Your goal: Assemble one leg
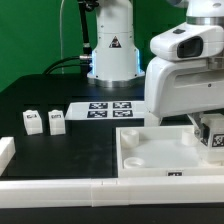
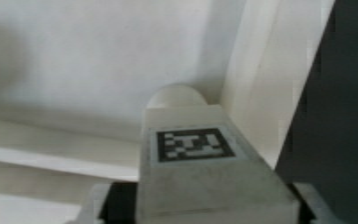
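My gripper [image 1: 212, 132] hangs at the exterior view's right, over the right end of the large white tray-like part [image 1: 150, 152]. It is shut on a leg [image 1: 214, 141], a small white block with a square tag. In the wrist view the leg [image 2: 194, 140] sticks out between the fingers [image 2: 108, 203], its rounded tip close to the tray's raised inner wall [image 2: 247, 70]. I cannot tell whether the tip touches the tray. Two more legs [image 1: 33, 121] [image 1: 57, 122] stand on the black table at the exterior view's left.
The marker board [image 1: 105, 108] lies behind the tray, near the arm's base [image 1: 110, 60]. A long white bar [image 1: 70, 188] runs along the front edge, and a white block end [image 1: 5, 150] sits at the far left.
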